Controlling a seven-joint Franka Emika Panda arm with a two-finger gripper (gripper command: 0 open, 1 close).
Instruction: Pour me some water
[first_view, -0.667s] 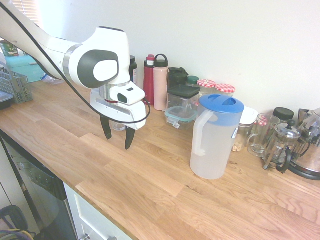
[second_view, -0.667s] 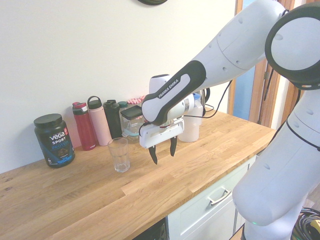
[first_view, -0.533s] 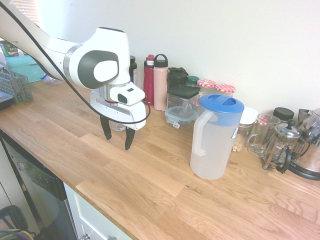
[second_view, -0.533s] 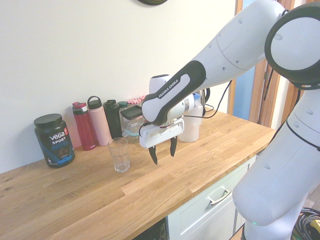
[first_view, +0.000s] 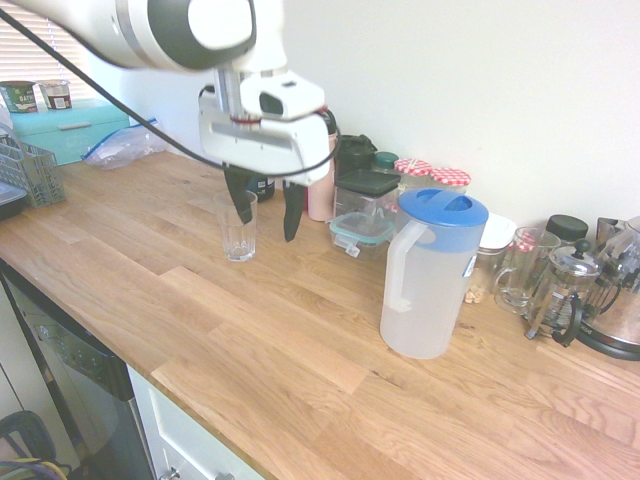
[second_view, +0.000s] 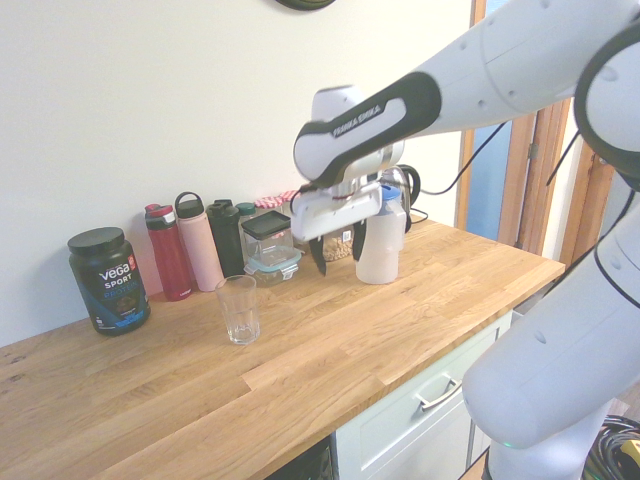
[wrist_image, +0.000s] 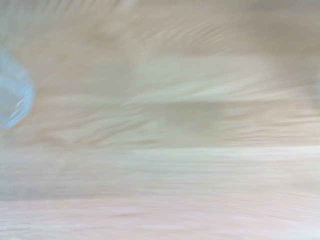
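Upright pitcher (first_view: 431, 275), water (first_view: 418, 333) low, handle camera-left

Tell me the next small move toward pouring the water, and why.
Probably carry the gripper sideways to the pitcher's handle. It hangs open and empty above the counter, between the empty glass and the blue-lidded pitcher, so nothing is held yet, and the water sits in that pitcher.
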